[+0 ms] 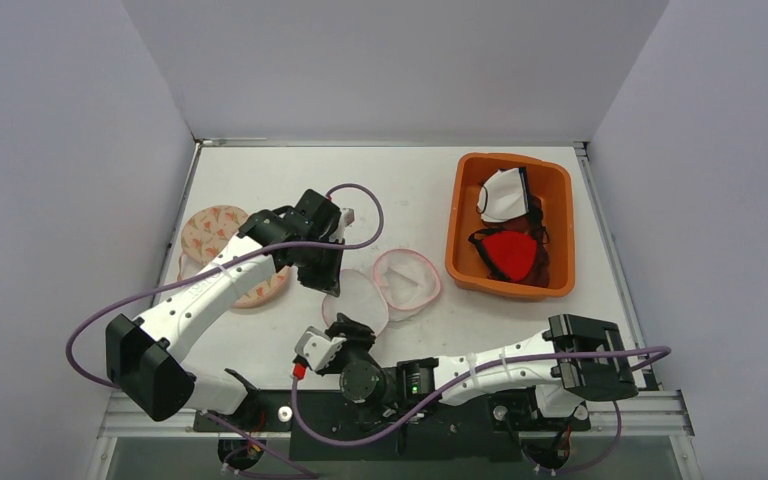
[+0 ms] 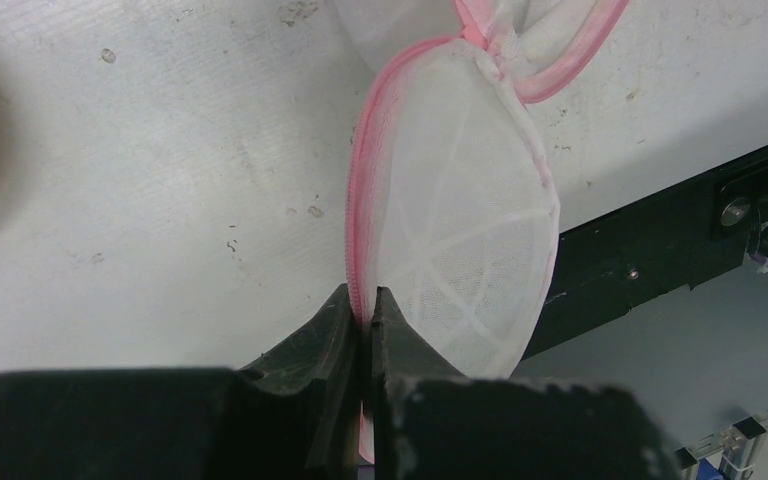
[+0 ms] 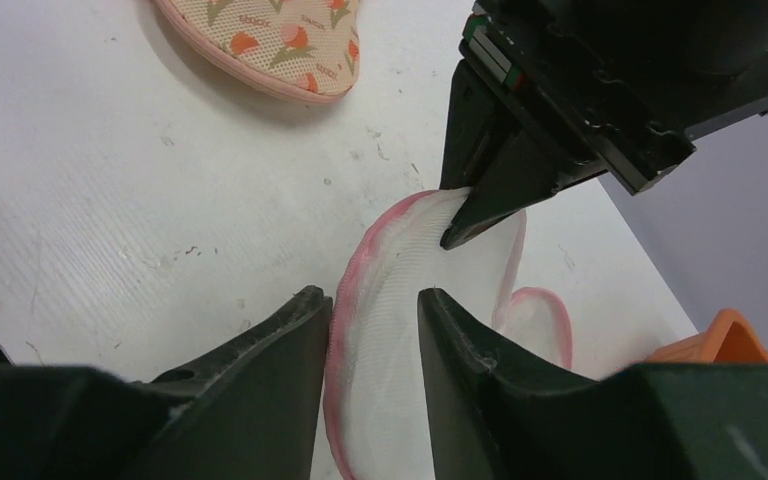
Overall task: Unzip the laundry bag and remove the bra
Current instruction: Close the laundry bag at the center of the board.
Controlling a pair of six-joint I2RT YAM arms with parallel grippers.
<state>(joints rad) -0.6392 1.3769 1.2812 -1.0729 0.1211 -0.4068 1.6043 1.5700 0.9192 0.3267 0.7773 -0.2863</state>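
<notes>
The laundry bag (image 1: pixel 358 303) is white mesh with a pink zipper rim and has two round lobes. My left gripper (image 1: pixel 332 285) is shut on the zipper rim of the near lobe (image 2: pixel 460 220), pinching the pink edge between its fingertips (image 2: pixel 365 298). My right gripper (image 1: pixel 345 326) is closing on the same lobe (image 3: pixel 400 290) from the near side, its jaws (image 3: pixel 375 300) still apart around the edge. The other lobe (image 1: pixel 407 280) lies open on the table. A tulip-patterned laundry bag lies on the table at the left and also shows in the right wrist view (image 3: pixel 280 40).
An orange bin (image 1: pixel 460 215) at the right holds a white bra (image 1: pixel 503 193) and a red bra (image 1: pixel 510 252). Purple cables loop around both arms. The table's near edge and the black mounting rail (image 2: pixel 660 240) lie just under the bag.
</notes>
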